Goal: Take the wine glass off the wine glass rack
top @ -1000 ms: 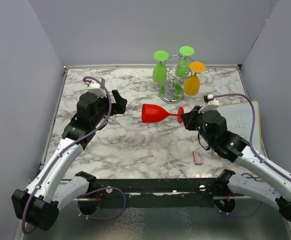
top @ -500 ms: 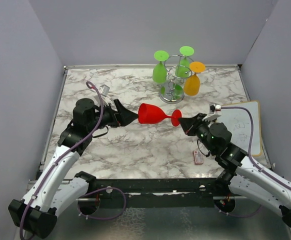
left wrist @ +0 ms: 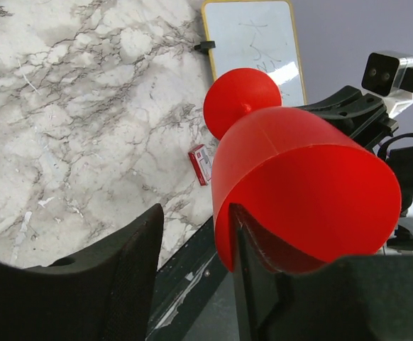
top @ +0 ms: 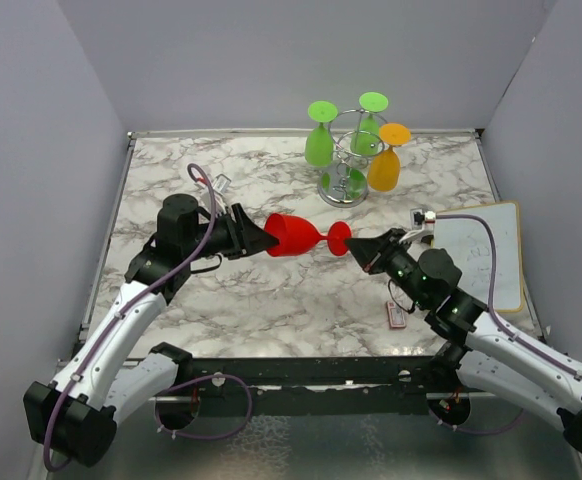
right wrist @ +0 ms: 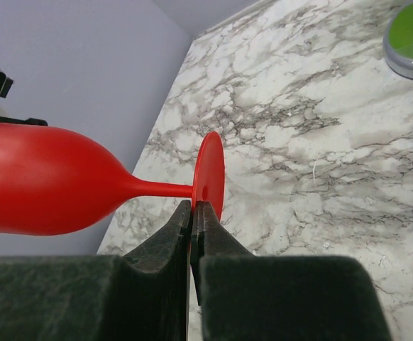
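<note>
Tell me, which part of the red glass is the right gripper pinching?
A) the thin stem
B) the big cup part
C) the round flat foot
C: the right wrist view shows the right gripper closed on the edge of the red glass foot disc.

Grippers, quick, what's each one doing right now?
Left gripper: open, with the rim of the red wine glass between its jaws.
Right gripper: shut on the glass's foot.
</note>
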Controlling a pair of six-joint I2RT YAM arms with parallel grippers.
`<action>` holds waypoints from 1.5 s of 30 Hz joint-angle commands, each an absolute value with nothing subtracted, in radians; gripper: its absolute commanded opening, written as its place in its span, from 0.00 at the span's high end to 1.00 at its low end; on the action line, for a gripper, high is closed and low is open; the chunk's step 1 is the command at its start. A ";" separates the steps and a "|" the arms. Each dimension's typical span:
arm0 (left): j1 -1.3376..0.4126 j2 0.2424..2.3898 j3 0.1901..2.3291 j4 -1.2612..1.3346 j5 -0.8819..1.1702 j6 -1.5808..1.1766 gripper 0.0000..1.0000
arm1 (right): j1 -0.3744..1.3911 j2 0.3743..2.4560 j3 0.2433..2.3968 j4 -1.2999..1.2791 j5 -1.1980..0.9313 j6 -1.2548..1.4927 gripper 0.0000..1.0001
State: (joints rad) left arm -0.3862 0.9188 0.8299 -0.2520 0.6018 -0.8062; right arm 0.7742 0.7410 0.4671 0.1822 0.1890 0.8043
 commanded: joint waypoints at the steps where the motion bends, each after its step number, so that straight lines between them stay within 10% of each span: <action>1: -0.384 0.932 0.832 -0.280 0.604 -0.792 0.60 | 0.778 0.763 0.435 0.276 0.131 0.832 0.99; 12: -0.385 0.951 0.862 -0.379 0.556 -0.753 1.00 | 0.778 0.858 0.430 0.293 0.116 0.828 0.97; 23: -0.383 1.016 1.048 -0.698 0.184 -0.658 1.00 | 0.778 0.801 0.458 0.132 0.283 0.720 0.33; 33: -0.290 1.179 1.258 -1.106 -0.430 -0.839 1.00 | 0.778 0.739 0.460 0.038 0.380 0.698 0.36; 45: 0.070 1.270 1.301 -1.160 -0.492 -0.960 1.00 | 0.778 0.721 0.480 -0.019 0.395 0.716 0.40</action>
State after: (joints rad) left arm -0.0174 1.2297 1.2633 -1.1431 -0.4656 -0.9363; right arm 0.7742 0.7437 0.4408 0.0147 0.3477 0.7109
